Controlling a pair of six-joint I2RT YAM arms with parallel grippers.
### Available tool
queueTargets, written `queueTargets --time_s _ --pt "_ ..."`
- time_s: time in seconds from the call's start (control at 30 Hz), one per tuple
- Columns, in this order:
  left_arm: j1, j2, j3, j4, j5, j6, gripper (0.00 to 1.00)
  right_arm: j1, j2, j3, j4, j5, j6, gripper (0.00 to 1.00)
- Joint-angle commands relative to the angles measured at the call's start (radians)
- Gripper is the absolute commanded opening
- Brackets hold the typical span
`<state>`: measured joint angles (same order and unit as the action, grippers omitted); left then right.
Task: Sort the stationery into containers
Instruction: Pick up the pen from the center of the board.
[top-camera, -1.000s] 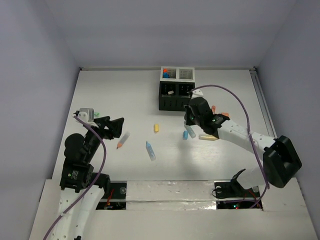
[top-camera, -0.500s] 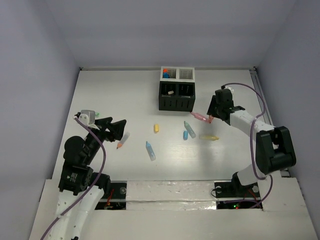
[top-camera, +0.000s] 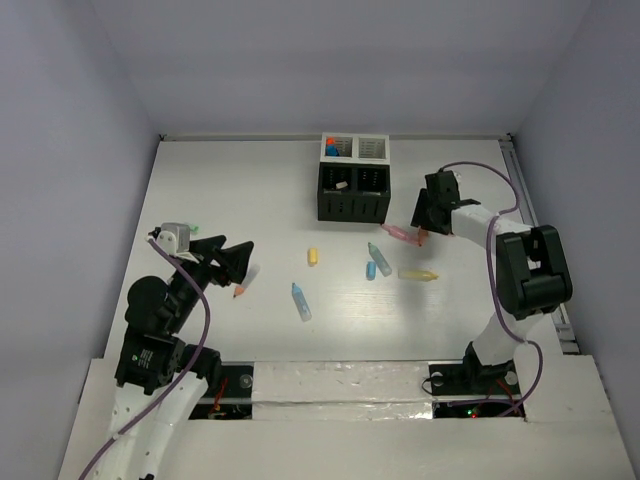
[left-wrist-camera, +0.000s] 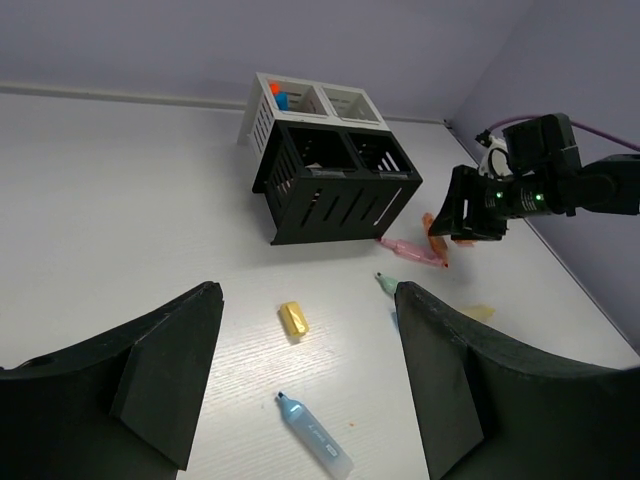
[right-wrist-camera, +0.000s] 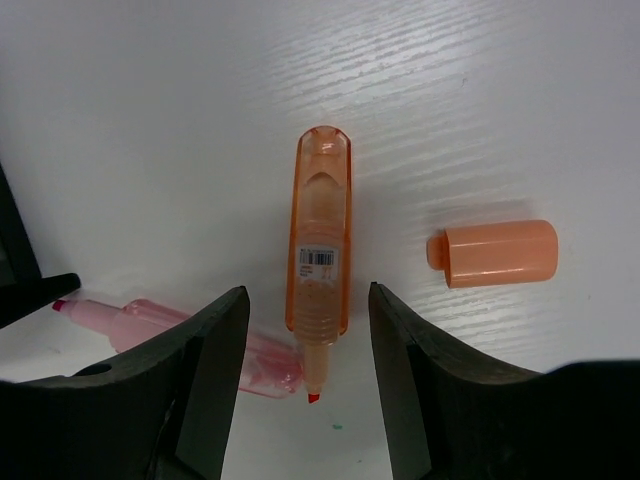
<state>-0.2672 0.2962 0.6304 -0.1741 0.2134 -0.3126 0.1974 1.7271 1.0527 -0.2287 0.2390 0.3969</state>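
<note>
While most of the stationery is lying loose on the tabletop (top-camera: 250, 200), the sorting is looking only a little way along. The organizer (top-camera: 352, 208) is sitting at the far middle, and just two of its four compartments are showing anything: capped markers (top-camera: 332, 148) with orange and blue tops are standing in the left white slot, and a small pale piece (top-camera: 341, 185), perhaps an eraser, is resting in the left black slot. The other two are looking empty from above. The right gripper (right-wrist-camera: 305, 320) is hanging open just right of the organizer. Its fingers are straddling an uncapped orange highlighter (right-wrist-camera: 320, 250) that is lying flat between them with a gap on either side, so nothing is being held. The orange cap (right-wrist-camera: 492, 254) is lying apart from it, and a pink highlighter (top-camera: 400, 234) is lying just beside it. The left gripper (left-wrist-camera: 305, 300) is hovering open and empty on the left side, near a short orange-tipped pencil (top-camera: 243, 283). Waiting between the arms are a small yellow piece (top-camera: 312, 256), a blue highlighter (top-camera: 301, 302), a teal highlighter (top-camera: 380, 257) with a short blue piece (top-camera: 371, 269) beside it, and a yellow highlighter (top-camera: 418, 274). By this count, far more pieces are waiting outside than are sitting in the slots.
</note>
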Motion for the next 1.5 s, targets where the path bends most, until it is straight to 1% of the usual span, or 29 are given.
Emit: queueTargets --time_s 0.0,0.27,0.43,0.73,0.83,0.87,0.93,0.97,1.07,1.23,1.37,1.47 --pt "-0.006 -0.014 0.006 0.036 -0.006 0.004 0.67 -0.001 0.044 0.071 -0.04 0.008 -0.013 0.58" --pt "-0.006 -0.015 0.006 0.033 -0.009 0.006 0.67 -0.001 0.127 0.184 -0.093 0.095 -0.047 0.59" --pt "-0.006 -0.015 0.006 0.035 -0.009 0.004 0.67 -0.001 0.187 0.242 -0.132 0.109 -0.061 0.59" --pt "-0.006 -0.012 0.006 0.033 -0.012 0.004 0.67 -0.01 0.25 0.319 -0.159 0.137 -0.076 0.55" --pt "-0.006 -0.011 0.006 0.035 -0.012 0.006 0.67 -0.01 0.259 0.332 -0.159 0.129 -0.078 0.52" --pt "-0.006 -0.011 0.006 0.035 -0.011 0.006 0.67 -0.01 0.261 0.334 -0.158 0.129 -0.078 0.48" --pt "-0.006 -0.009 0.006 0.035 -0.011 0.004 0.67 -0.019 0.264 0.336 -0.161 0.129 -0.078 0.43" --pt "-0.006 -0.008 0.006 0.035 -0.012 0.006 0.67 -0.019 0.262 0.336 -0.161 0.129 -0.078 0.38" --pt "-0.006 -0.009 0.006 0.035 -0.011 0.006 0.67 -0.019 0.25 0.325 -0.149 0.137 -0.076 0.33" --pt "-0.006 -0.005 0.006 0.035 -0.012 0.004 0.67 -0.019 0.212 0.293 -0.088 0.154 -0.081 0.31" --pt "-0.006 -0.005 0.006 0.036 -0.012 0.006 0.67 -0.019 0.131 0.231 -0.011 0.155 -0.092 0.3" --pt "-0.006 0.003 0.006 0.035 -0.011 0.004 0.67 0.0 0.019 0.179 0.034 0.142 -0.098 0.29"
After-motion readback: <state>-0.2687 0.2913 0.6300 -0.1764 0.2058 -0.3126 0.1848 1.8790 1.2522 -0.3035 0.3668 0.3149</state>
